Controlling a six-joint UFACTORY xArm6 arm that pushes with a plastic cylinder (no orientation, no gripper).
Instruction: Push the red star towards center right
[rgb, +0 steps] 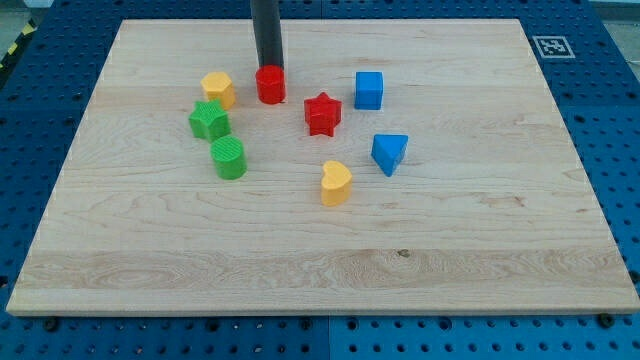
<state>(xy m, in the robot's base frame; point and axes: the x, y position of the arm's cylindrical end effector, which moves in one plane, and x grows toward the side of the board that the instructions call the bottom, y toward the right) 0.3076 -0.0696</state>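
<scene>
The red star (322, 114) lies on the wooden board (480, 220), a little above its middle. My dark rod comes down from the view's top, and my tip (268, 67) ends just behind the red cylinder (270, 85), touching or nearly touching its far side. The tip is up and to the left of the red star, with the red cylinder between them.
A blue cube (369, 90) sits up and right of the star, a blue triangular block (390, 154) lower right. A yellow heart (336, 184) lies below it. On the left stand a yellow hexagonal block (217, 89), a green star (209, 121) and a green cylinder (229, 158).
</scene>
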